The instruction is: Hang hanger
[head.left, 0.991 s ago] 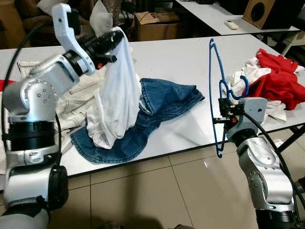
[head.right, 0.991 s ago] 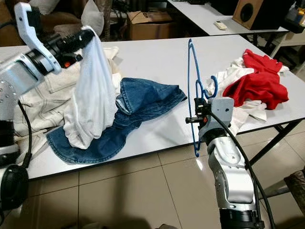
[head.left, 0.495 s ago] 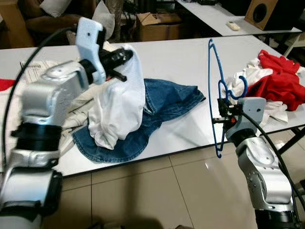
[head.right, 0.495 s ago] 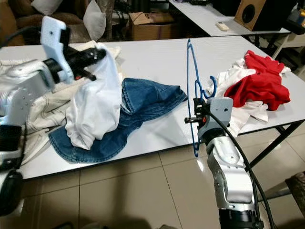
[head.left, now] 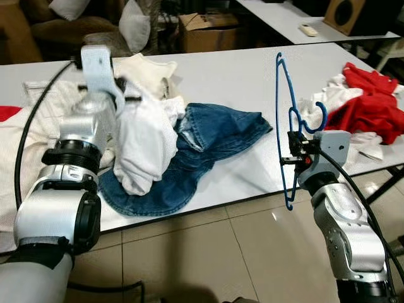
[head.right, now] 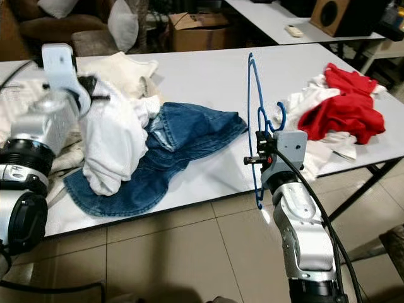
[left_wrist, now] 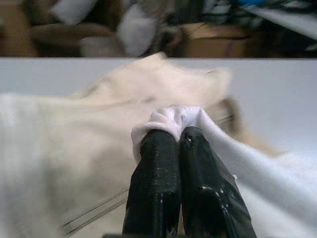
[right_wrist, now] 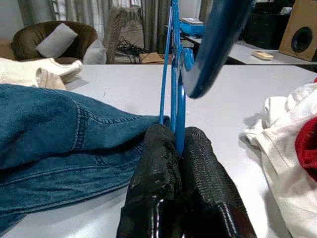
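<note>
Blue hanger (head.left: pixel 282 126) clamped upright in right pincer (right_wrist: pixel 177 141), left pincer (left_wrist: pixel 178 136) pinching white garment (head.left: pixel 144 142) above jeans (head.left: pixel 208 142)

A lived-in home room: long white table (head.left: pixel 221 76) strewn with laundry, tiled floor (head.left: pixel 189 259), brown sofa (right_wrist: pixel 54 37) with cushions, cardboard box (head.left: pixel 205 28), wooden speaker (head.right: pixel 341 16) on another table

Both eye views look down and forward from the head over a white table (head.left: pixel 227 76), sharing the blue jeans (head.left: pixel 208 139) at centre frame. The left wrist view sits close behind its fingers (left_wrist: pixel 163 173), facing a cream garment (left_wrist: pixel 74 129). The right wrist view looks low across the tabletop, past jeans at left.
</note>
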Robot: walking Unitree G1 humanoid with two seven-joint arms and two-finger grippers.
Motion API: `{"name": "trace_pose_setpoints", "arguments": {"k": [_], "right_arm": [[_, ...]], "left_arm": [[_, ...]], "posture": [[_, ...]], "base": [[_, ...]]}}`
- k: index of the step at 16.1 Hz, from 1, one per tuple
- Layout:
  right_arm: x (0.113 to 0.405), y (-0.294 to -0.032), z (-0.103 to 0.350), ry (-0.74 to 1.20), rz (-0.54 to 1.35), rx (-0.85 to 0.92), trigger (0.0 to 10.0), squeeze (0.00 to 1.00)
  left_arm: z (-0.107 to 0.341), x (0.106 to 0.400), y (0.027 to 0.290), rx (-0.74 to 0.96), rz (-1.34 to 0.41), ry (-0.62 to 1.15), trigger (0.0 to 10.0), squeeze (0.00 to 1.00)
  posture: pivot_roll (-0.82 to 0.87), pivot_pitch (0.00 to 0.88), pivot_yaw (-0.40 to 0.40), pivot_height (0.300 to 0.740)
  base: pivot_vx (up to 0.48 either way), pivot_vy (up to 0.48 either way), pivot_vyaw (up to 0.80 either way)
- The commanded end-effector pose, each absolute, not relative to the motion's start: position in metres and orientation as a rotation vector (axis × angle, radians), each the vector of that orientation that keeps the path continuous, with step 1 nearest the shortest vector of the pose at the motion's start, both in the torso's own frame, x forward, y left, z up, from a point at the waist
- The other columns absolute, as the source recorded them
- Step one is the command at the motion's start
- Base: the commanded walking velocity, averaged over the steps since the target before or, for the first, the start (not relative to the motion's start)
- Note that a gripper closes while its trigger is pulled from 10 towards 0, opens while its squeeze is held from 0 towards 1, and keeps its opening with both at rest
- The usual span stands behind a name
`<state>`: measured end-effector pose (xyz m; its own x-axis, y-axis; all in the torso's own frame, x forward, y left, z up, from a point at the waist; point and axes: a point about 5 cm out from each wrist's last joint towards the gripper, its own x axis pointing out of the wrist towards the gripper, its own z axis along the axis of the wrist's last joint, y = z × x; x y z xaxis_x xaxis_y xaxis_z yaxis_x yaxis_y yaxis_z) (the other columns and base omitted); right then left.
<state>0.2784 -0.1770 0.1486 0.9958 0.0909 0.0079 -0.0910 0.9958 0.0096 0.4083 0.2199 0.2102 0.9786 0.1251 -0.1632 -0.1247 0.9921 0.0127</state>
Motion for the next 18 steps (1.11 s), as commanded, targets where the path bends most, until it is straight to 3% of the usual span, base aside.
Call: {"name": "trace_pose_setpoints", "arguments": {"k": [1, 5, 8, 9, 10, 12, 13, 14, 16, 17, 18], "right_arm": [[0.277, -0.18, 0.154, -0.035, 0.072, -0.002, 10.0, 0.0], [0.281, -0.178, 0.153, -0.03, 0.089, -0.003, 10.0, 0.0], [0.28, -0.178, 0.154, -0.032, 0.089, -0.003, 10.0, 0.0], [0.28, -0.18, 0.154, -0.031, 0.086, -0.002, 10.0, 0.0], [0.281, -0.18, 0.154, -0.03, 0.087, -0.001, 10.0, 0.0], [0.285, -0.175, 0.156, -0.036, 0.102, 0.001, 10.0, 0.0], [0.286, -0.174, 0.156, -0.038, 0.105, 0.001, 10.0, 0.0], [0.287, -0.173, 0.158, -0.044, 0.107, 0.002, 10.0, 0.0], [0.288, -0.174, 0.159, -0.049, 0.106, 0.004, 10.0, 0.0], [0.288, -0.175, 0.16, -0.053, 0.101, 0.003, 10.0, 0.0], [0.288, -0.175, 0.16, -0.056, 0.099, 0.002, 10.0, 0.0]], "left_arm": [[0.209, 0.408, 0.228, 0.026, 0.176, 0.162, 0.0, 0.0], [0.196, 0.394, 0.272, 0.115, 0.406, 0.19, 0.0, 0.0], [0.211, 0.381, 0.311, 0.204, 0.574, 0.123, 0.0, 0.0], [0.229, 0.383, 0.314, 0.25, 0.513, 0.062, 0.0, 0.0], [0.245, 0.392, 0.298, 0.289, 0.308, 0.024, 0.3, 0.0], [0.268, 0.408, 0.246, 0.224, -0.126, -0.006, 0.0, 0.0], [0.273, 0.409, 0.235, 0.212, -0.208, -0.014, 0.0, 0.0], [0.292, 0.412, 0.201, 0.174, -0.396, -0.047, 0.0, 0.0], [0.334, 0.411, 0.159, 0.058, -0.576, -0.152, 0.0, 0.0], [0.394, 0.407, 0.152, -0.226, -0.57, -0.328, 0.0, 0.0], [0.417, 0.404, 0.156, -0.358, -0.54, -0.393, 0.0, 0.0]], "posture": [[-0.12, 0.0, 0.003, 0.74], [-0.11, 0.0, -0.013, 0.74], [-0.11, 0.0, -0.013, 0.74], [-0.1, 0.0, -0.02, 0.74], [-0.09, 0.0, -0.023, 0.74], [-0.09, 0.0, -0.027, 0.74], [-0.09, 0.0, -0.028, 0.74], [-0.08, 0.0, -0.028, 0.74], [-0.08, 0.0, -0.025, 0.74], [-0.09, 0.0, -0.02, 0.74], [-0.09, 0.0, -0.02, 0.74]], "base": [[0.0, 0.0, 0.0], [0.0, 0.0, 0.0], [0.0, 0.0, 0.0], [0.0, 0.0, 0.0], [0.0, 0.0, 0.0], [0.0, 0.0, 0.0], [0.0, 0.0, 0.0], [0.0, 0.0, 0.0], [0.0, 0.0, 0.0], [0.0, 0.0, 0.0], [0.0, 0.0, 0.0]]}}
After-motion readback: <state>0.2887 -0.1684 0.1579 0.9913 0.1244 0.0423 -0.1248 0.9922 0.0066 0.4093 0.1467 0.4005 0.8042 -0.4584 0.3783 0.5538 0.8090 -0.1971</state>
